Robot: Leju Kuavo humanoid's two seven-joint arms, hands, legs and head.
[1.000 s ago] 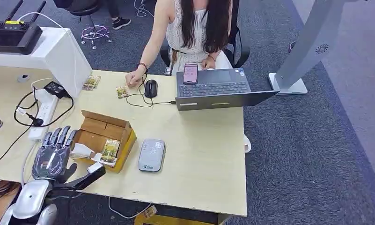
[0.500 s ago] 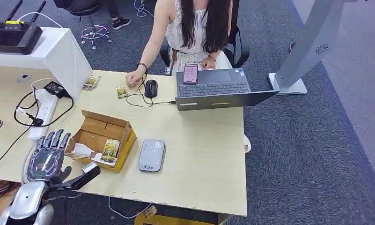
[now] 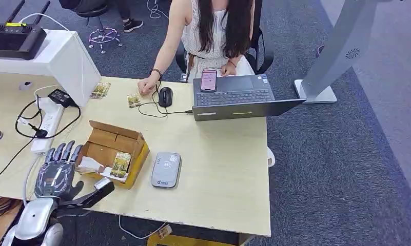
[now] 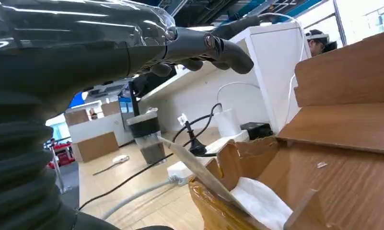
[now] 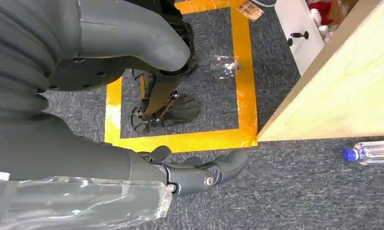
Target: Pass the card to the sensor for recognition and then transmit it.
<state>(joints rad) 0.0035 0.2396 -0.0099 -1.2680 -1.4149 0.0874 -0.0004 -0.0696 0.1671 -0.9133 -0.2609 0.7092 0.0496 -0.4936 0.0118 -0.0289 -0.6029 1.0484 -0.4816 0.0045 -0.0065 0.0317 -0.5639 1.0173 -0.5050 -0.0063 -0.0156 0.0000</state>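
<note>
The card [image 3: 121, 163] lies in the cardboard box [image 3: 114, 152] at lower left, its print too small to read. The left robot hand [image 3: 57, 171] hovers just left of the box, fingers spread, empty. The right robot hand [image 5: 194, 175] hangs over the carpet, fingers loosely apart, holding nothing.

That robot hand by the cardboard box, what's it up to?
The robot's left hand hovers open beside the cardboard box, which holds a card; it holds nothing yet. The grey sensor lies on the table just beside the box. The right hand hangs by the floor, empty. Across the table a person sits at a laptop.
</note>
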